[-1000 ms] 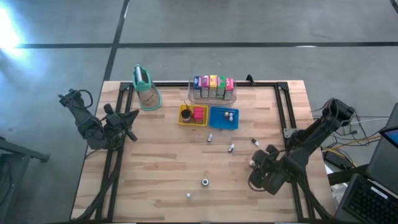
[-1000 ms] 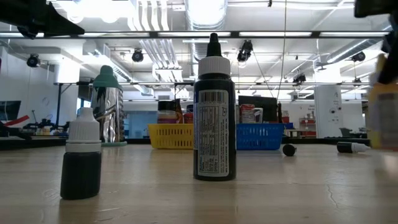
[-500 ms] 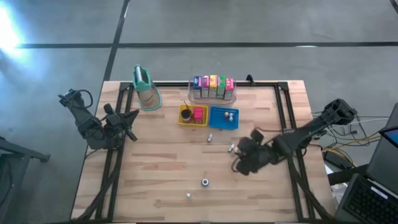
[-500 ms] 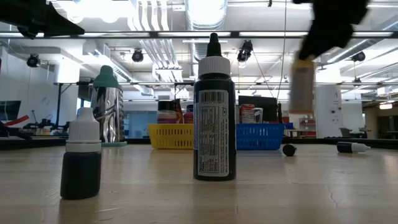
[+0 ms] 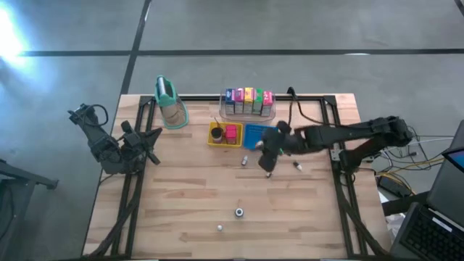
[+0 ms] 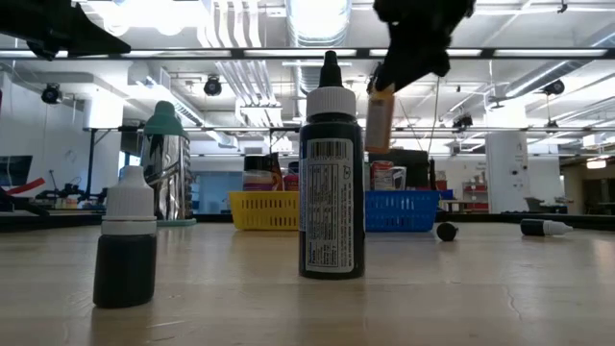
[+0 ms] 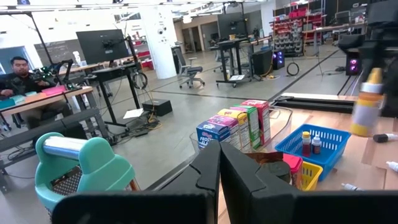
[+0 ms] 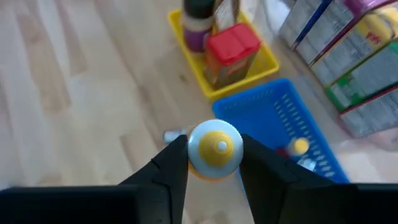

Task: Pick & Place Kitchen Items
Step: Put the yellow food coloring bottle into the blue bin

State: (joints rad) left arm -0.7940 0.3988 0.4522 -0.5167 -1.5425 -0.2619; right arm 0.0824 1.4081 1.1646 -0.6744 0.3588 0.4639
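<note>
My right gripper (image 5: 270,150) is shut on a small tan bottle with a white and yellow cap (image 8: 215,148). It hangs over the table just in front of the blue tray (image 5: 255,137). The bottle (image 6: 379,119) shows high above the tabletop in the low view and also in the left wrist view (image 7: 367,102). My left gripper (image 5: 148,138) waits shut at the table's left edge, and its fingers (image 7: 208,177) show closed with nothing between them. A yellow tray (image 5: 217,139) holds a red block (image 8: 231,53). Colourful cartons (image 5: 248,100) stand in a clear bin behind the trays. My right gripper pinches the bottle at its cap end (image 8: 193,155) between its two fingers (image 8: 174,167), one on each side. The fingers slant down from the table's right. The bottle hangs below them, nearly upright with its cap up, lifted clear of the table.
A shiny metal grater with a teal handle and base stands at the far left. Small bottles lie loose on the wood (image 5: 245,160) (image 5: 296,166). Two more stand near the front edge, a tall black one (image 6: 332,178) and a short one (image 6: 125,250).
My right gripper has carried the bottle from the table's near right up and toward the far left, to just in front of the blue tray. The wrist has rolled on the way. The bottle stays held and clear of the table.
</note>
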